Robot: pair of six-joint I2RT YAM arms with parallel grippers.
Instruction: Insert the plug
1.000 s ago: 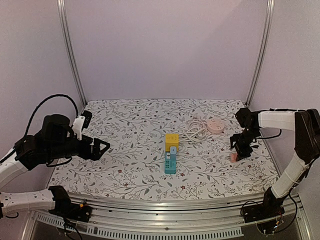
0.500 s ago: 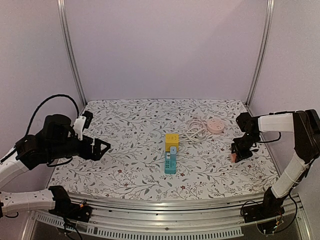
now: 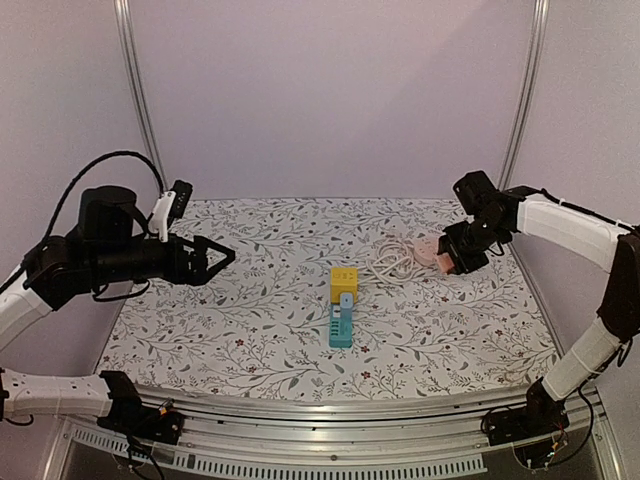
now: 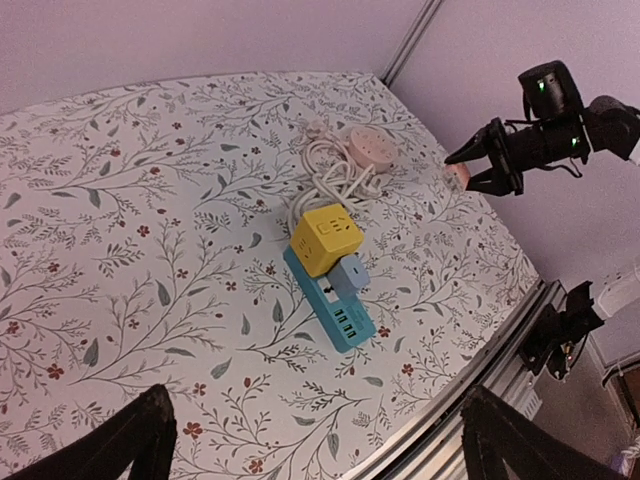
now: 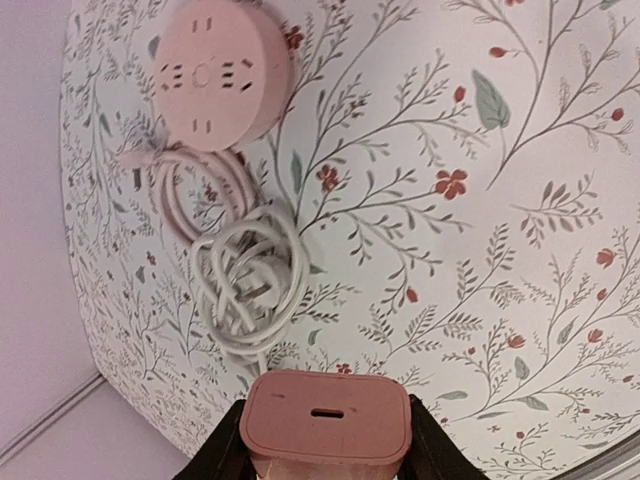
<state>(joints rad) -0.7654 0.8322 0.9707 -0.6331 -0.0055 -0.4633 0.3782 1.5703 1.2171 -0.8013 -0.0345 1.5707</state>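
Plug (image 5: 326, 423), a pink block with a small slot in its upper face, sits clamped between the right jaws, which press on its two sides in the right wrist view. From above we see it held off the worktop (image 3: 250, 330) at the far right, near the round pink socket (image 3: 430, 250). A coiled white cord (image 5: 245, 280) lies touching that socket. Near the middle of the flowered worktop we find a yellow cube socket (image 3: 344, 281), and under it, reaching out in front, a teal power strip (image 3: 341, 328) carrying a small grey-blue adapter (image 4: 350, 277). The left jaws stand wide apart with nothing between them, raised over the left side of the worktop and pointing toward the middle, well apart from the yellow cube.
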